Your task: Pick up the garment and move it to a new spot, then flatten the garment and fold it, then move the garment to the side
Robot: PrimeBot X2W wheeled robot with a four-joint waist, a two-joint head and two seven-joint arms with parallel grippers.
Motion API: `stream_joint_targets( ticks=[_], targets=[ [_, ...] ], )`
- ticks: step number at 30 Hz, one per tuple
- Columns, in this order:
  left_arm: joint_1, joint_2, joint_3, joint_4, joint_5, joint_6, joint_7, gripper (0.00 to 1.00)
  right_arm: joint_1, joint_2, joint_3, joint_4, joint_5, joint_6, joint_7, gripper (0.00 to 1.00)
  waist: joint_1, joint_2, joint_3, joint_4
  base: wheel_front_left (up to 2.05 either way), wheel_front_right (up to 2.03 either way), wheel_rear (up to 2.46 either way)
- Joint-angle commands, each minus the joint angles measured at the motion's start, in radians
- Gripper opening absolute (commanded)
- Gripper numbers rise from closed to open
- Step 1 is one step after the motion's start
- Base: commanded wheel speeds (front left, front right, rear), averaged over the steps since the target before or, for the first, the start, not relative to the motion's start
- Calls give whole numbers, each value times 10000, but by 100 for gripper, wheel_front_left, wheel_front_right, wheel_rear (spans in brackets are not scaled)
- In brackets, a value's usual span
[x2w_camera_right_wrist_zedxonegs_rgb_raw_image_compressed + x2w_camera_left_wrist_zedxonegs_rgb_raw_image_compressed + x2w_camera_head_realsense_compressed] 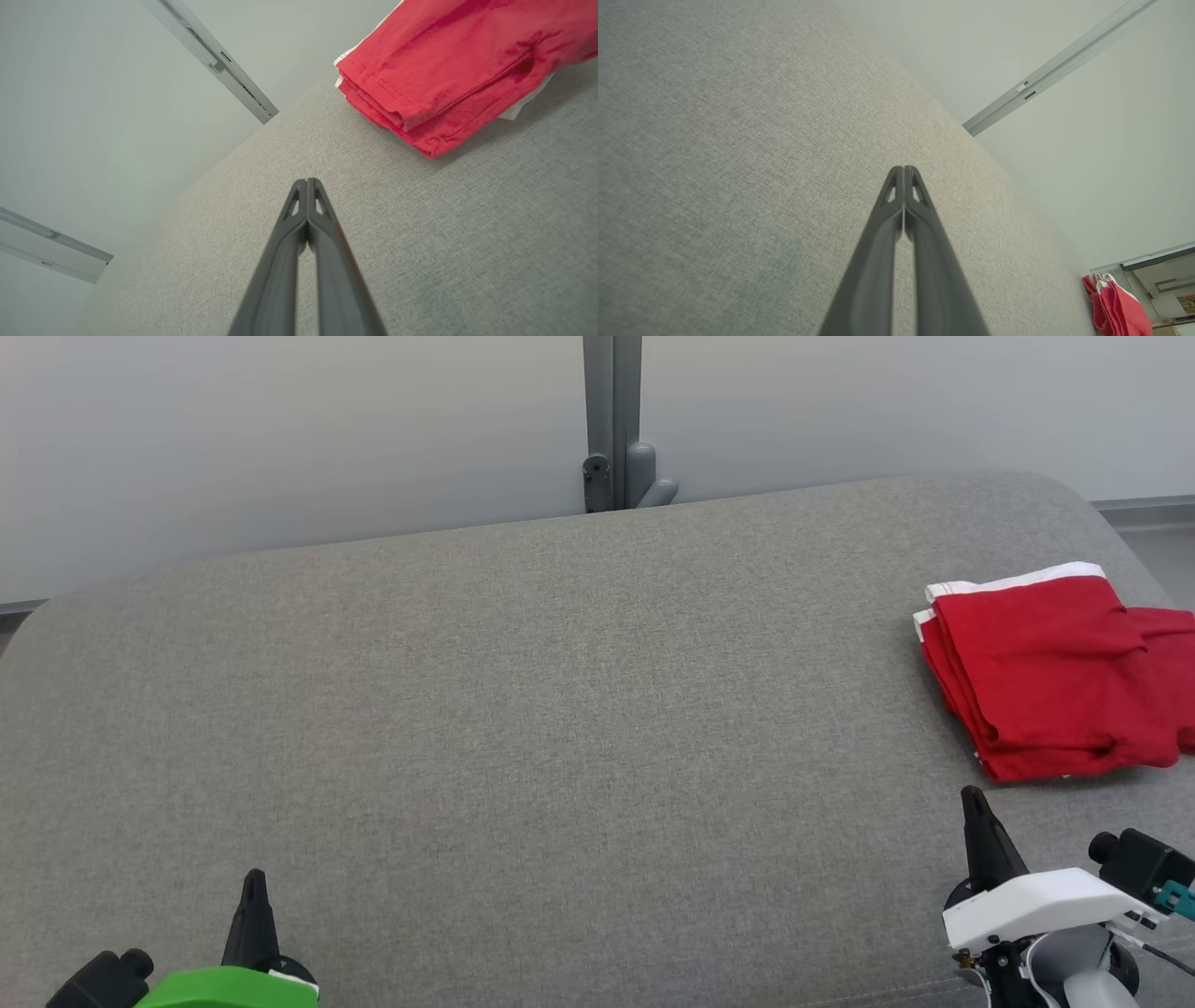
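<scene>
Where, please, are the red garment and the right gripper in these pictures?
red garment (1046, 672), head view, middle of its top fold.
right gripper (307, 181), right wrist view, tips of its shut fingers.

A grey fabric-covered surface (523, 709) with rounded far corners is observed. Behind it, a pale wall (280, 429) is divided by a grey vertical post (612, 392).

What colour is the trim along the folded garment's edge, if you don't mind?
White, on the red garment; clearest in the head view.
</scene>
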Motion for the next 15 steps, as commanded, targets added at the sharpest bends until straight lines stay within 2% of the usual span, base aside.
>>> stream_joint_targets(
  ticks=[1,15],
  targets=[
    [-274,84,38,-150,-380,-46,73,0,-235,-74,-41,-170,414,-7,78,0,0,35,2,5,0,0,0],
    [-480,105,79,-315,-2050,-115,498,0,-297,-89,-125,-267,2483,-7,525,0,0,47,26,52,0,0,0]
  ],
)
